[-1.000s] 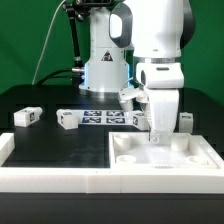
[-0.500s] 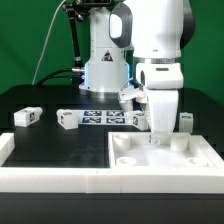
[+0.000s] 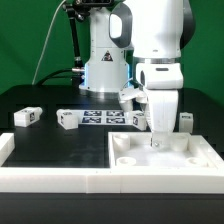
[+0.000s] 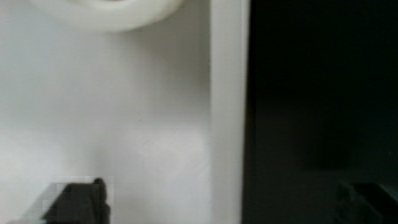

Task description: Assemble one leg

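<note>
The large white square panel (image 3: 150, 168) lies at the exterior view's front right. My gripper (image 3: 155, 140) hangs low over its far edge, jaws spread and that edge between them. In the wrist view my gripper (image 4: 219, 205) straddles the panel's edge: one dark fingertip (image 4: 75, 203) is over the white panel (image 4: 125, 120), the other (image 4: 365, 203) over the black table. A round recess (image 4: 116, 10) shows in the panel. Three white legs with tags lie on the table: a far-left one (image 3: 27, 116), a second (image 3: 67, 119) beside it, and a third (image 3: 185, 122) right of the gripper.
The marker board (image 3: 100, 117) lies flat behind the panel, near the arm's base (image 3: 104, 70). Another small white block (image 3: 138, 120) sits just left of the gripper, partly hidden by it. A white raised rail (image 3: 55, 178) runs along the table's front and left.
My gripper has opened wide. The gripper has stayed over the panel's far edge. The legs and panel have not moved.
</note>
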You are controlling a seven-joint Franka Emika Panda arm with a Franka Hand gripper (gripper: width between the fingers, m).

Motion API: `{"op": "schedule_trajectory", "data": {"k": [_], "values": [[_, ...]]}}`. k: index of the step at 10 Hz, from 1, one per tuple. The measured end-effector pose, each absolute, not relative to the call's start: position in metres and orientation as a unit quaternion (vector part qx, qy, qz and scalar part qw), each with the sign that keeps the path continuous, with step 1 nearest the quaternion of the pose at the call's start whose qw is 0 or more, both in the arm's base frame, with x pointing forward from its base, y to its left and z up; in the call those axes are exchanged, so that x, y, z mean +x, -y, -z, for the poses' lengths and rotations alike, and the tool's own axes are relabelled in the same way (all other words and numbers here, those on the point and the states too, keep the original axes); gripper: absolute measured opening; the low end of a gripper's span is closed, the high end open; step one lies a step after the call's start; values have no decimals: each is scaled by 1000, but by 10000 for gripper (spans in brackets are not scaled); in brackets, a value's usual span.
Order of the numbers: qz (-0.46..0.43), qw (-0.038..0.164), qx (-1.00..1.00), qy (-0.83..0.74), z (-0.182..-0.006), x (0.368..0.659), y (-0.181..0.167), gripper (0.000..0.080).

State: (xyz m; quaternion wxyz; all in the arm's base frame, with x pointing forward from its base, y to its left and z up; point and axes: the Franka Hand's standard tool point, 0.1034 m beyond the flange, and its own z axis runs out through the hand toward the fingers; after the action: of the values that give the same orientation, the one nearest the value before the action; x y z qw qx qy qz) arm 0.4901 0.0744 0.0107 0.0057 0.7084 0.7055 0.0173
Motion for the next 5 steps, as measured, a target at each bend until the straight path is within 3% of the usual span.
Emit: {"op": "schedule_trajectory", "data": {"k": [3, 5], "values": [[-18, 6, 709, -705, -11, 490, -75, 649], [-27, 15, 726, -687, -32, 480, -80, 649]]}}
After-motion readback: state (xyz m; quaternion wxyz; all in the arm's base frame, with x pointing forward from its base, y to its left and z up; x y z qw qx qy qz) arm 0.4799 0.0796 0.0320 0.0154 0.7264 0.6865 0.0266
